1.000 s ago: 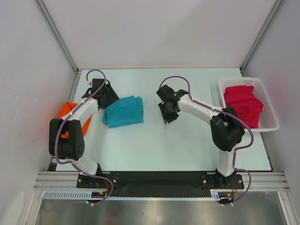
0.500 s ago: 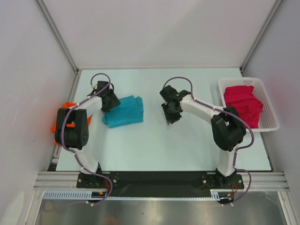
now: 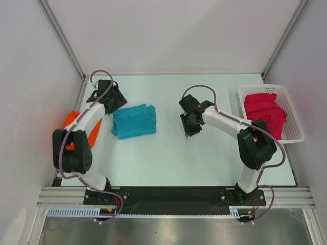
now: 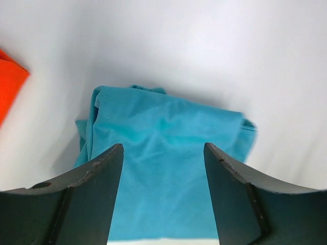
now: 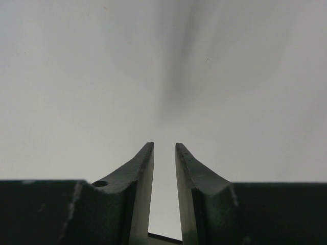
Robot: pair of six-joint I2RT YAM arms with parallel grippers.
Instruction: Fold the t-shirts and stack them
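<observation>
A folded teal t-shirt (image 3: pixel 134 120) lies left of the table's centre. My left gripper (image 3: pixel 115 103) hovers just beyond its far-left corner, open and empty. In the left wrist view the teal t-shirt (image 4: pixel 163 168) fills the space beyond the left gripper (image 4: pixel 163 146). An orange t-shirt (image 3: pixel 74 120) lies at the table's left edge, partly hidden by the left arm; its corner (image 4: pixel 7 84) shows in the left wrist view. A magenta t-shirt (image 3: pixel 263 115) sits crumpled in the white basket (image 3: pixel 295 133). My right gripper (image 3: pixel 188 131) is over bare table mid-right. Its jaws (image 5: pixel 164 145) stand narrowly apart with nothing between them.
The white slotted basket stands against the right wall. Metal frame posts and white walls enclose the table (image 3: pixel 204 158) on three sides. A black rail (image 3: pixel 163 196) with both arm bases runs along the near edge.
My left gripper has pulled back from the teal t-shirt's left edge toward the far-left corner. The right gripper has drifted slightly to the right. The shirts have not moved.
</observation>
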